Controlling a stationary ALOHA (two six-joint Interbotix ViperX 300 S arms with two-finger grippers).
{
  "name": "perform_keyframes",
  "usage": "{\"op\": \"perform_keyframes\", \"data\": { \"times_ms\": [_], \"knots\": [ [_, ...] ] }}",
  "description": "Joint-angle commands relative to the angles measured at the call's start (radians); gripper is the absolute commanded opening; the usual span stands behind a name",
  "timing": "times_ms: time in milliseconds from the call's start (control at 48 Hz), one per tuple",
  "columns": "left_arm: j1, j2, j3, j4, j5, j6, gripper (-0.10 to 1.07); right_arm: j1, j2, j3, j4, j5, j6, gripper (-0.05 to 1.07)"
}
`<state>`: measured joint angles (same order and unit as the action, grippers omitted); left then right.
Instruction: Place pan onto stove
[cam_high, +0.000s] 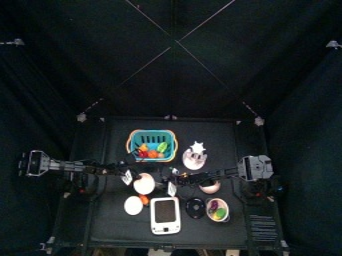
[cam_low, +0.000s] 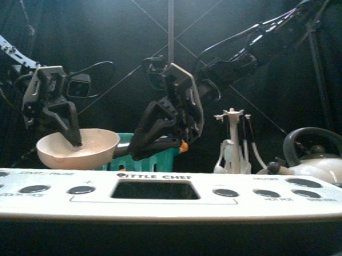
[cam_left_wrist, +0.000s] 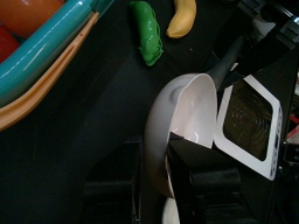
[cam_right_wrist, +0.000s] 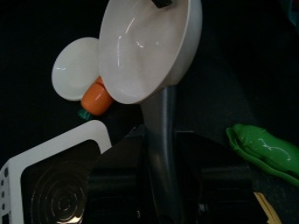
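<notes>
Glossy white round pan (cam_right_wrist: 146, 44), grey handle, behind flat rect. stove (cam_right_wrist: 59, 179).

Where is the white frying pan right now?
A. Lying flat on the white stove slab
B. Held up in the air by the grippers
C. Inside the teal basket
B: in the front view the round white frying pan hangs in the air behind the white flat stove slab, with the left gripper at its rim.
</notes>
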<state>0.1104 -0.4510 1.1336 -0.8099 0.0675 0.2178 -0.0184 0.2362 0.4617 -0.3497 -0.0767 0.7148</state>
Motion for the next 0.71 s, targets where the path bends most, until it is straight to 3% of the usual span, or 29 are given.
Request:
{"op": "perform_keyframes", "data": {
  "times_ms": [0,125,375,688],
  "knots": [
    [-0.008,-0.008,-0.044,-0.006,-0.005,-0.009,0.58,-0.005,-0.049,-0.029,0.000,-0.008,-0.003,0.26],
    [-0.029,0.015,-0.071,-0.052,-0.002,-0.011,0.58,0.011,-0.087,-0.009,0.009,-0.002,-0.002,0.26],
    [-0.155,0.084,-0.155,-0.094,0.000,-0.011,0.58,0.106,-0.212,0.115,0.091,0.014,0.000,0.26],
    [-0.293,0.314,-0.324,-0.123,0.000,-0.009,0.58,0.225,-0.258,0.221,0.218,0.020,-0.002,0.26]
  ]
}}
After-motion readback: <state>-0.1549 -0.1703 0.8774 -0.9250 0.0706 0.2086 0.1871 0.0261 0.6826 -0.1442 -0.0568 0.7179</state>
